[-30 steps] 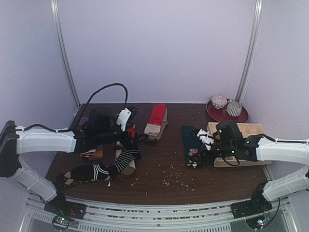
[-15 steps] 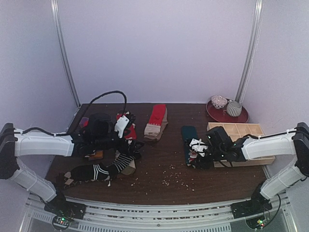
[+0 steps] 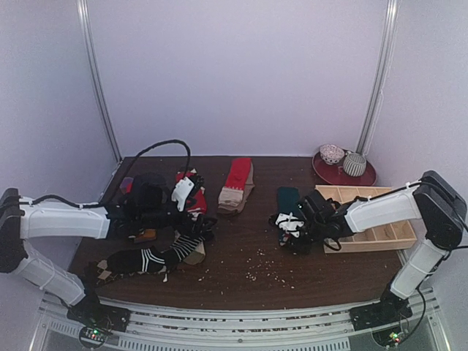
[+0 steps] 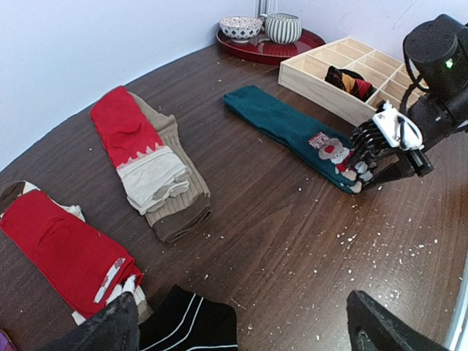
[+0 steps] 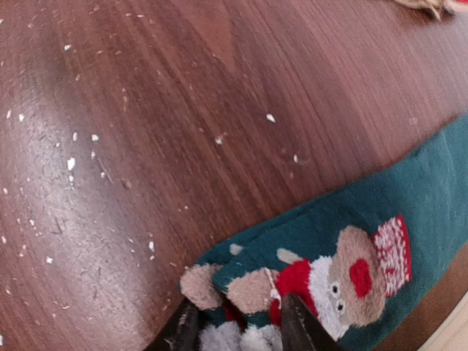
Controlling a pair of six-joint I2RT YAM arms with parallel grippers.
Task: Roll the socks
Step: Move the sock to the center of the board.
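Observation:
A dark teal sock point(image 5: 380, 212) with a reindeer figure lies flat next to the wooden tray point(image 3: 373, 213). My right gripper point(image 5: 238, 329) is at its near end. One finger is on each side of the fluffy toe, and it is still closing on the fabric. From the left wrist view the same gripper point(image 4: 369, 170) sits low on that sock point(image 4: 285, 128). My left gripper point(image 4: 245, 333) hangs wide open above a black-and-white striped sock point(image 4: 186, 325) and holds nothing. A red-and-beige pair point(image 4: 146, 157) and a red pair point(image 4: 58, 248) lie flat nearby.
One compartment of the wooden tray point(image 4: 322, 80) holds a rolled black and orange-red sock point(image 4: 349, 80). A red plate point(image 3: 344, 174) with a bowl and a cup stands at the back right. White crumbs dot the dark table point(image 3: 256, 252). More socks are heaped at the left.
My right gripper has come down to the teal sock's near end, and its jaws have narrowed around the fabric. The left arm has hardly moved.

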